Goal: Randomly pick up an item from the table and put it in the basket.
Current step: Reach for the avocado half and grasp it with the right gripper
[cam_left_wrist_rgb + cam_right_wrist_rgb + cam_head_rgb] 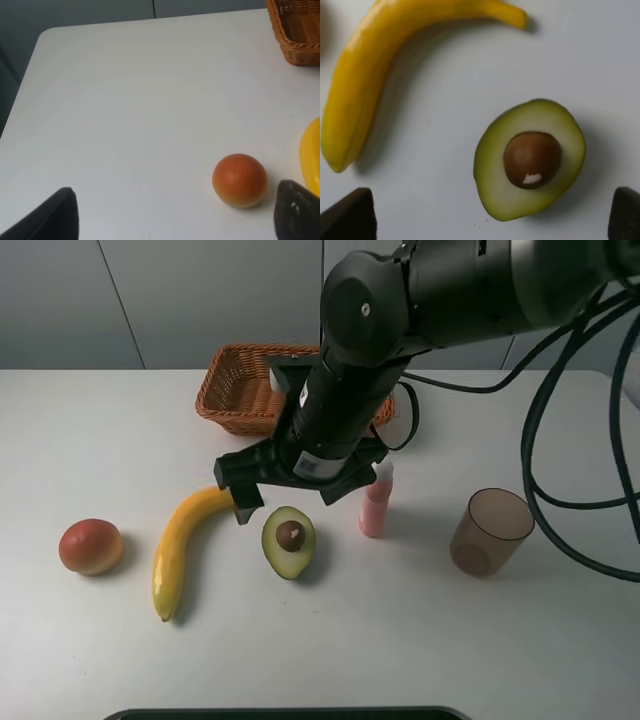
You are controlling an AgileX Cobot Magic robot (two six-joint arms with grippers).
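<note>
Right of the banana (180, 550) on the table (100, 640) lies the avocado half (289, 541), pit up, and the right gripper (288, 498) hangs over it, spread wide, so next I think it should drop and squeeze; the high and left wrist cameras show the basket (235, 390) behind, not the right wrist camera.

Black arm (400, 300), white label (318, 466), 2-fingered claw (290, 502) (looping black cables (526, 445))

The one white label (318, 466) is illegible.
</note>
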